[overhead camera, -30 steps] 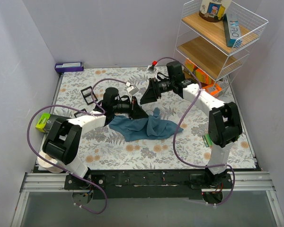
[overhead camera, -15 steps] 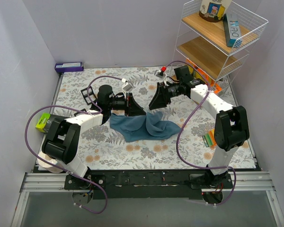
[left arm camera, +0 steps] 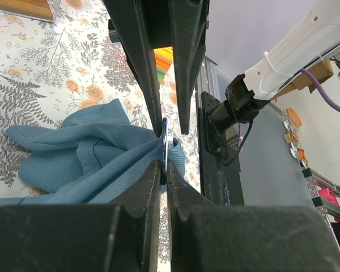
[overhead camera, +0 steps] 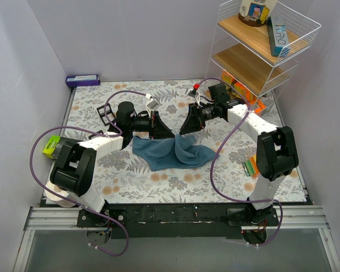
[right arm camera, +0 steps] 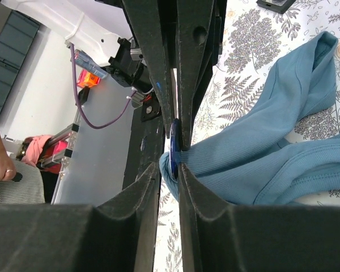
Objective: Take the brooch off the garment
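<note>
Left wrist: left gripper [left arm camera: 163, 165] jaws together, clamped on the brooch. The brooch [left arm camera: 165, 137] sticks out just past the fingertips. It shows edge-on as a thin dark blue disc.

Right wrist: right gripper [right arm camera: 170, 167] jaws a narrow gap apart, one finger either side of the brooch, disc edge in the gap. Can't tell if either pad touches it. Left fingers enter from the opposite side and meet on the brooch. Cloth drapes from there down to the floral table [right arm camera: 255, 34].

Top external: both grippers nose to nose over the garment's far edge. That edge is held up, the remaining cloth bunched flat on the table. Brooch too small to make out in this view.

Around the garment:
- wire shelf [overhead camera: 246, 65] far-right, well apart, with orange packs [overhead camera: 250, 106] at its foot
- purple box [overhead camera: 83, 80] far-left, well apart
- black frame [overhead camera: 106, 114] left of the garment, beside the left arm
- green block [overhead camera: 51, 146] further left
- white roll [overhead camera: 55, 196] near-left, by the left arm's base
</note>
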Tool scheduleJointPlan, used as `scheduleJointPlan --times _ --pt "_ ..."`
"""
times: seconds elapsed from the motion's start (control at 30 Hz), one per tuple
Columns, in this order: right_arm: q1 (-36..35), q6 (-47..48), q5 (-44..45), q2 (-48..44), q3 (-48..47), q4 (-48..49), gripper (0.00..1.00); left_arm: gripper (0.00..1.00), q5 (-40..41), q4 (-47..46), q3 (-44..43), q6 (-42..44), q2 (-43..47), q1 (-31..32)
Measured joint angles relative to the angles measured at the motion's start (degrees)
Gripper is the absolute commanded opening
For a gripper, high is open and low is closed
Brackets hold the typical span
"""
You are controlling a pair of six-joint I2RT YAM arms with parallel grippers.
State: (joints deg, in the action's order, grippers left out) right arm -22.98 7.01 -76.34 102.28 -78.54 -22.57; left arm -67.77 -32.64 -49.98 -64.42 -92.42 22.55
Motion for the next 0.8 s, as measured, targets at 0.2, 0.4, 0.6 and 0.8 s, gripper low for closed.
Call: scheduleJointPlan --times 0.2,0.4,0.6,0.8 --pt "0.0 -4.2 -0.6 0.5 0.4 3.9 0.24 0.00 -0.3 -0.5 0.0 -0.2 0.0 0.0" --pt "-0.3 -5.9 -0.7 2.0 0.4 5.9 0.11 0.00 -0.4 -0.6 0.0 -0.3 -0.2 -0.1" --pt "-0.4 -6.4 0.5 2.3 0.4 6.2 0.01 0.35 0.2 -0.4 0.0 -1.0 -0.7 -0.3" --pt "-0.4 -6.5 5.5 2.3 0.4 6.1 0.01 0.36 3.4 -2.5 0.9 -5.3 -0.7 -0.3"
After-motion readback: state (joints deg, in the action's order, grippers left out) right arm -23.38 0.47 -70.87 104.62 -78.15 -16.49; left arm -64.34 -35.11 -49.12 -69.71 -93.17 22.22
